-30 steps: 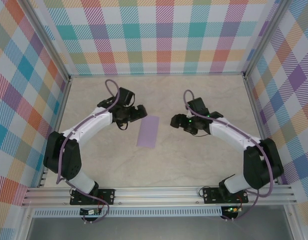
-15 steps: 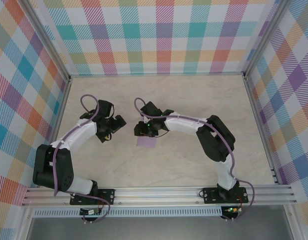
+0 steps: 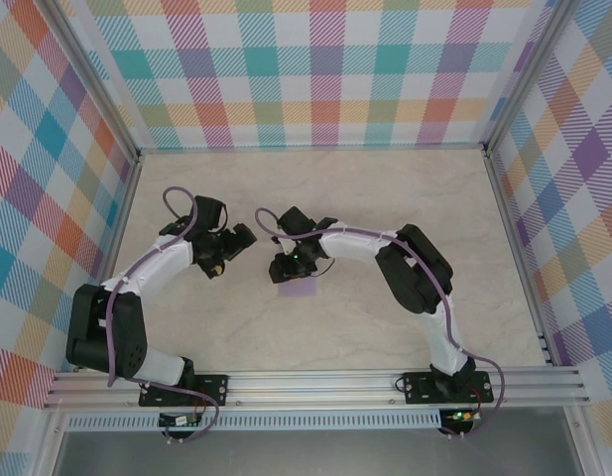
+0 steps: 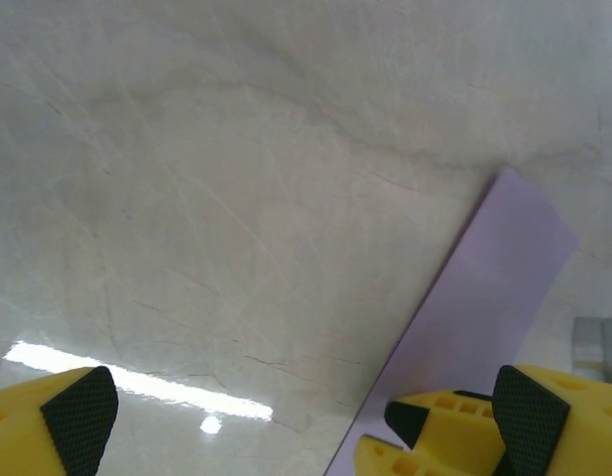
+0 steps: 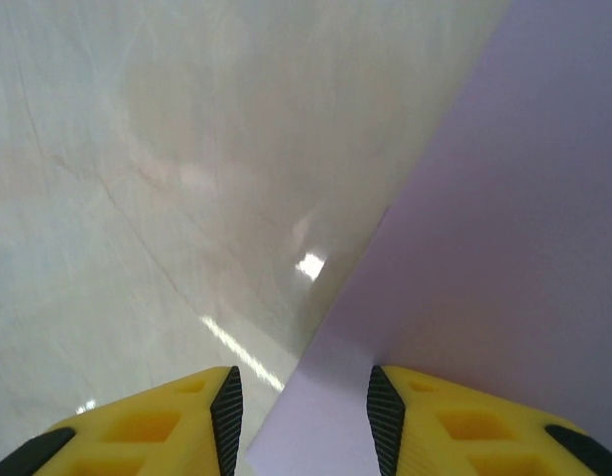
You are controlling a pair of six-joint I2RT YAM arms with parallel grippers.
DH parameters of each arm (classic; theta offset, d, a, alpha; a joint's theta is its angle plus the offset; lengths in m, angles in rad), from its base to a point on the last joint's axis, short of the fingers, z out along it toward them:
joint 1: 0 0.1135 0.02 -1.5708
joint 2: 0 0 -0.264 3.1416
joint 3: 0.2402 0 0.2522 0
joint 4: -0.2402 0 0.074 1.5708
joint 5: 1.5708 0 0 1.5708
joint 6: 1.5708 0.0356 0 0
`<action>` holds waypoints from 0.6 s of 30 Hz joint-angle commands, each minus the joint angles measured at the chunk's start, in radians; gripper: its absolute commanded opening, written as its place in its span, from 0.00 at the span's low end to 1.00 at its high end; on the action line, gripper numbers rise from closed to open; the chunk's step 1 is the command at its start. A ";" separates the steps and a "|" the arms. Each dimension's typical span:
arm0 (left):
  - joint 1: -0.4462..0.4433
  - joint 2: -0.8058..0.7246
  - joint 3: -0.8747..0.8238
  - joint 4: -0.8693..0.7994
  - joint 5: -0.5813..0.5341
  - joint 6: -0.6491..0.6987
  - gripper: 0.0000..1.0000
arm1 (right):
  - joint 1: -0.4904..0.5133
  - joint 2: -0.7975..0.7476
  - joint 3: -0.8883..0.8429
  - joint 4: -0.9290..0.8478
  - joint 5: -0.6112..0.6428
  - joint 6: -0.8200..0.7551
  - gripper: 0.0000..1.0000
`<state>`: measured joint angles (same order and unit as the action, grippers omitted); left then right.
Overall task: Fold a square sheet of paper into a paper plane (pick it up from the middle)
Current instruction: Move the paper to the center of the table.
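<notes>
Near mid-table (image 3: 415, 198) in the top view, the square sheet of paper (image 3: 302, 289) lies flat, partly covered by the right gripper (image 3: 289, 270) at its 12 o'clock. In the right wrist view the right jaws are drawn in partway, with a clear gap between the pads (image 5: 226, 407). The paper's edge runs up between them toward 1 o'clock, so they straddle it and no firm pinch shows. The left gripper (image 3: 231, 248) sits at about 10 o'clock of the paper, near but apart. Its jaws are spread wide with nothing in them, and its wrist view shows the paper as a long narrow strip at 4 o'clock. Progress looks early: the strip outline suggests maybe one fold is done. No pointed nose or wings, so no paper plane yet. Nearly all the folding is left.
</notes>
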<state>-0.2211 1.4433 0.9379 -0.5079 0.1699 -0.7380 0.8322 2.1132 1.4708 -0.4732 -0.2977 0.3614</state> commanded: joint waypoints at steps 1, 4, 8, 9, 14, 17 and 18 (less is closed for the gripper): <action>0.013 0.017 -0.024 0.060 0.101 0.026 0.96 | -0.002 -0.051 -0.093 -0.136 -0.007 -0.186 0.42; -0.009 0.029 -0.028 0.104 0.154 0.030 0.90 | -0.010 -0.122 -0.135 -0.111 -0.021 -0.189 0.43; -0.058 0.057 -0.035 0.189 0.244 0.017 0.71 | -0.041 -0.276 -0.218 0.008 -0.052 -0.023 0.55; -0.073 0.065 -0.033 0.208 0.264 0.014 0.67 | -0.053 -0.323 -0.252 0.041 -0.042 0.032 0.60; -0.166 0.128 -0.025 0.325 0.362 -0.008 0.51 | -0.142 -0.500 -0.433 0.141 0.007 0.262 0.72; -0.225 0.185 -0.003 0.356 0.384 -0.017 0.40 | -0.199 -0.580 -0.530 0.181 -0.005 0.347 0.77; -0.244 0.207 0.008 0.356 0.384 -0.017 0.36 | -0.215 -0.597 -0.555 0.189 -0.017 0.366 0.78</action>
<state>-0.4194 1.6028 0.9203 -0.2039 0.4923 -0.7448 0.6476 1.5471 0.9855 -0.3374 -0.2996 0.5892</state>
